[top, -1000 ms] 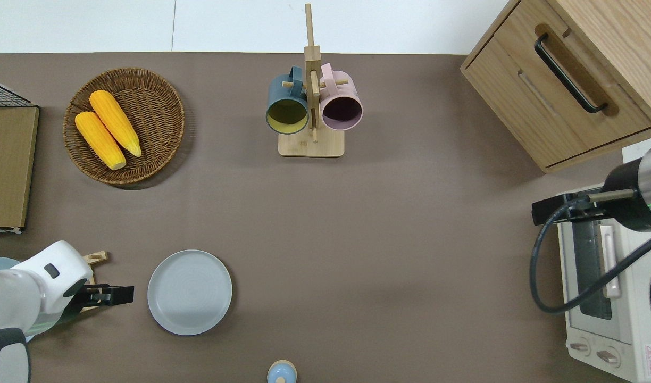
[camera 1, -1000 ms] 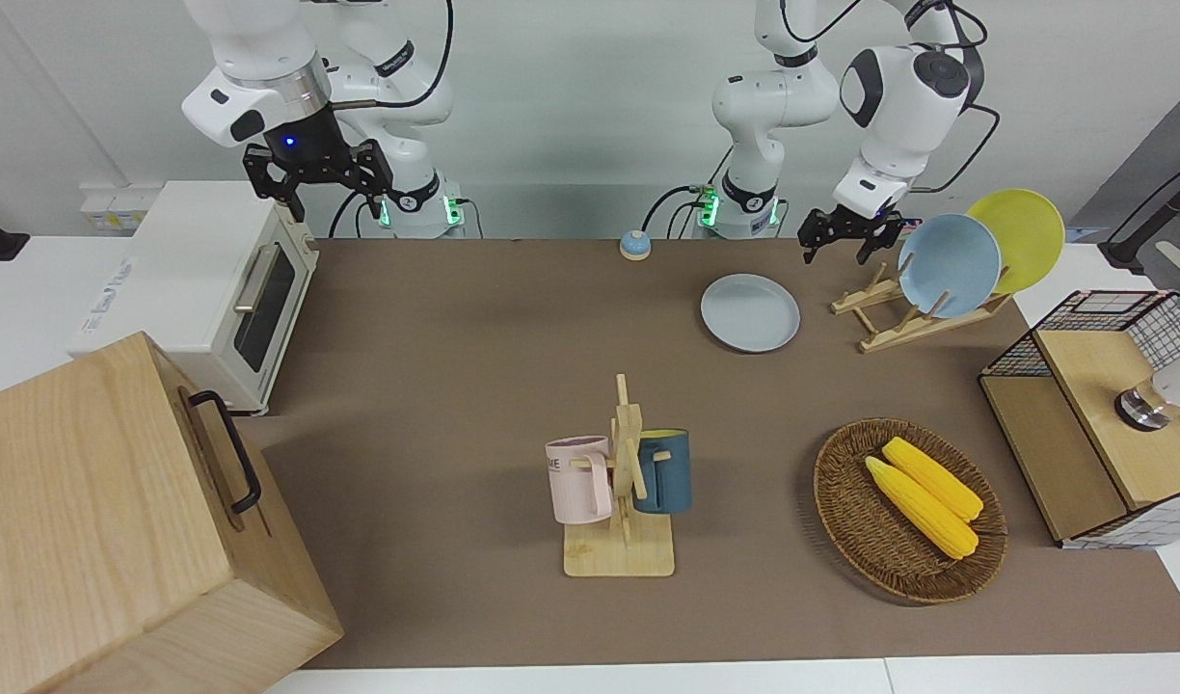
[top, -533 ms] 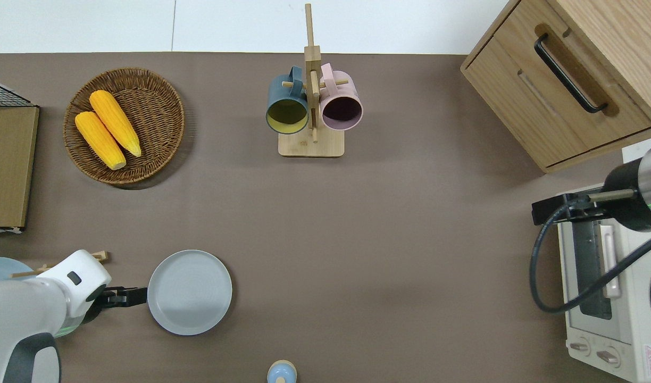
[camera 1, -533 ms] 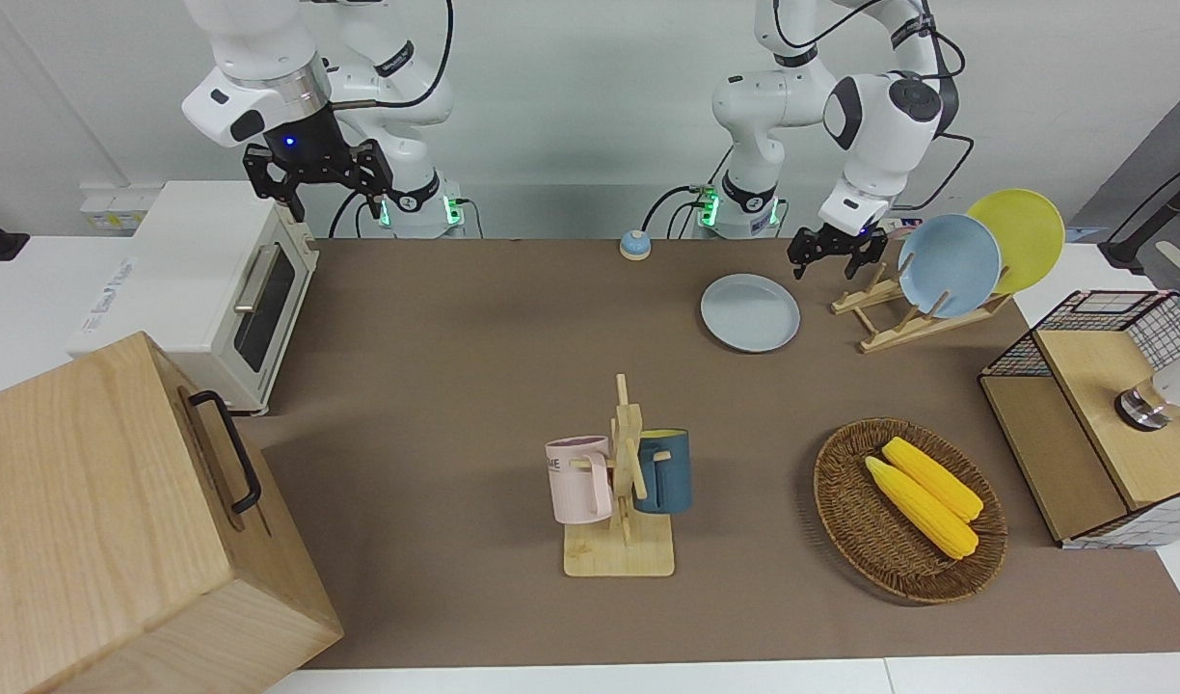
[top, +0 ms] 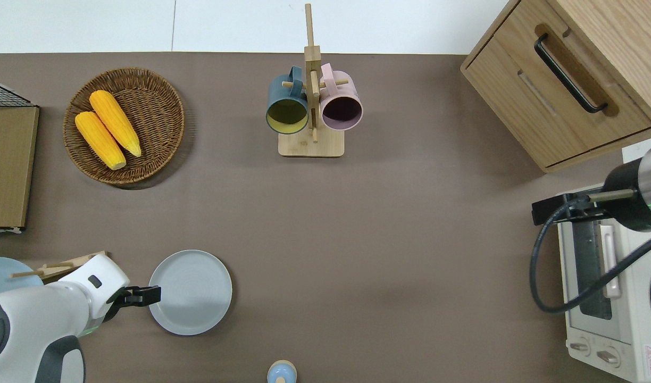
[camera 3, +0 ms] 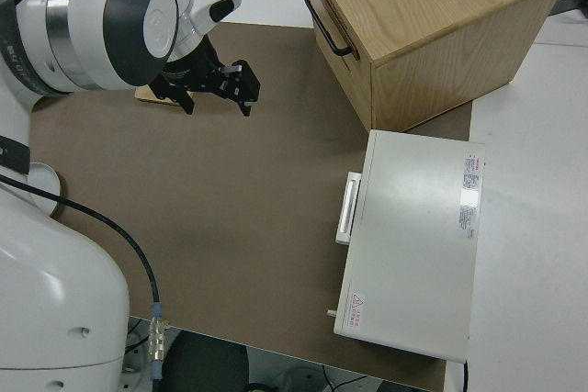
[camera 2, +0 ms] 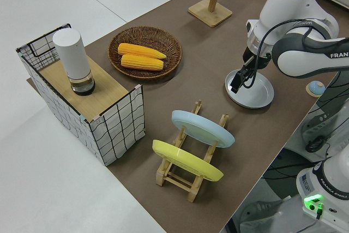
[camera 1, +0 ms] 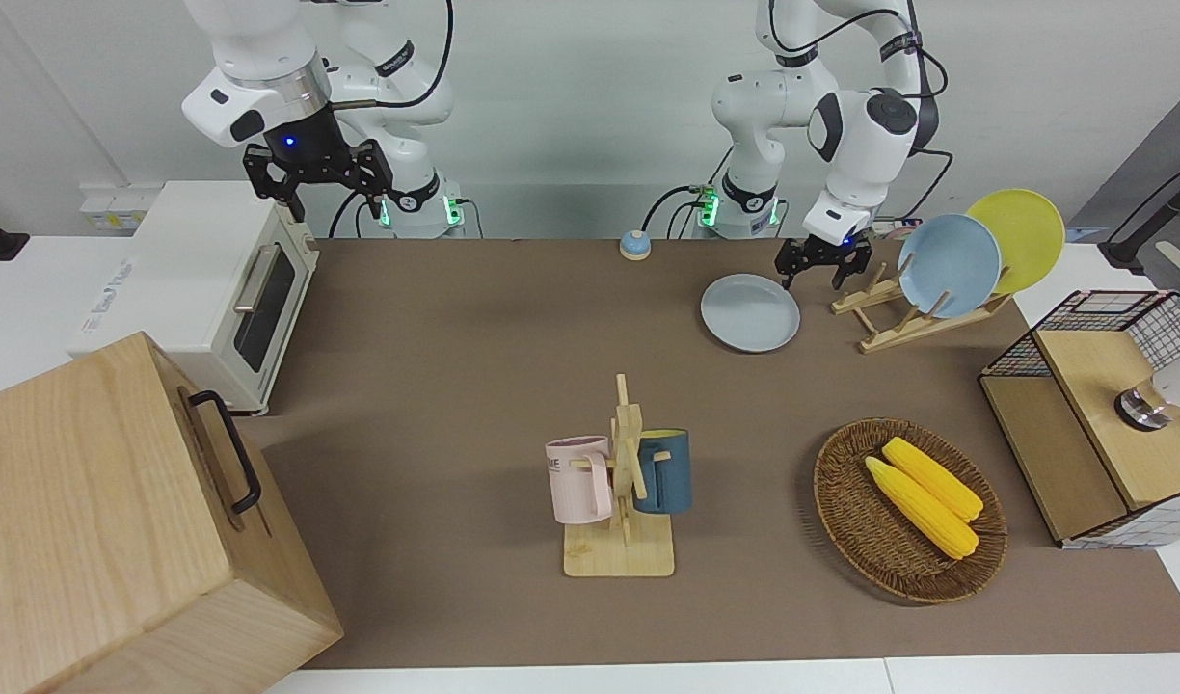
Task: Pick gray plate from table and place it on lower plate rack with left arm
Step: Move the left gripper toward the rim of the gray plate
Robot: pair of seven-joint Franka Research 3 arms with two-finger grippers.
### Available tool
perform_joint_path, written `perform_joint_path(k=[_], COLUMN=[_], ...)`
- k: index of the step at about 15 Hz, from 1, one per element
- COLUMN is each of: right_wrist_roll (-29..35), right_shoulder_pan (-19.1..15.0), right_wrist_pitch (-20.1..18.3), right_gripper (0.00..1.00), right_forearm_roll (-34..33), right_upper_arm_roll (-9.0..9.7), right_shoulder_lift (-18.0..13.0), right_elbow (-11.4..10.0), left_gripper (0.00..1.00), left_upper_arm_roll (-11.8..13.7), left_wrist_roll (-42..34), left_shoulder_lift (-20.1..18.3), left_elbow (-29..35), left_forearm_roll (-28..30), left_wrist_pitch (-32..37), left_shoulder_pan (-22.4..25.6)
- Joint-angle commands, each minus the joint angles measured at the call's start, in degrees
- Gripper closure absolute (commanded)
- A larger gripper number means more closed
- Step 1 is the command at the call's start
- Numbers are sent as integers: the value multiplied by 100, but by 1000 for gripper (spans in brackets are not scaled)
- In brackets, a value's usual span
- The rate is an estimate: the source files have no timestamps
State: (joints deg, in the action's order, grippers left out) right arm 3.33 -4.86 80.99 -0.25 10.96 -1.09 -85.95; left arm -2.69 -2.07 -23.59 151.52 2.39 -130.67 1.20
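1. The left gripper [camera 1: 810,267] hangs low at the edge of the gray plate [camera 1: 750,312], on the side facing the lower plate rack [camera 1: 913,313]. In the overhead view its tips just overlap the rim. The fingers look spread in the front view, with nothing between them.
2. The gray plate lies flat on the counter [camera 1: 455,366], directly under and ahead of the gripper tips. The rack stands just beside the gripper toward the left arm's end of the counter. It holds a sky-blue plate [camera 1: 949,265] and a yellow plate [camera 1: 1017,239] in its upper slots; the lower slots nearest the gripper are free.
3. Risk: the plate is shallow with a low rim, so a finger that fails to get under the edge would likely push the plate away across the counter instead of clamping it.
4. Risk: a thin pinch on one edge leaves the plate hanging far out from the gripper, so it could tilt or slip when lifted.
5. Risk: the rack is close, so a swing toward it could knock the sky-blue plate or the pegs.
6. Compared with a second ago, the left gripper has moved from over the rack's low end to the plate rim, and dropped lower. The plate has not shifted.
7. The right gripper [camera 1: 317,178] is parked, fingers spread.
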Motion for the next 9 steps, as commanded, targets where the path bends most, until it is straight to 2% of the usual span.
perform_joint_path(k=[1,9], right_wrist_roll=[-8,-8], right_shoulder_pan=[-41,-41], right_wrist_pitch=[-83,-83], right_gripper=[13,13], right_forearm_roll=[34,34], right_upper_arm_roll=[38,29], right_shoulder_lift=[-14,-14], right_elbow=[35,35], left_gripper=[13,13], left_upper_arm_roll=[40,40], left_wrist_roll=[145,137], left_shoulder_lift=[214,645], left_elbow=[228,378], left_forearm_roll=[60,52], left_wrist_pitch=[-546,-1144], left_shoulder_pan=[-164,-207])
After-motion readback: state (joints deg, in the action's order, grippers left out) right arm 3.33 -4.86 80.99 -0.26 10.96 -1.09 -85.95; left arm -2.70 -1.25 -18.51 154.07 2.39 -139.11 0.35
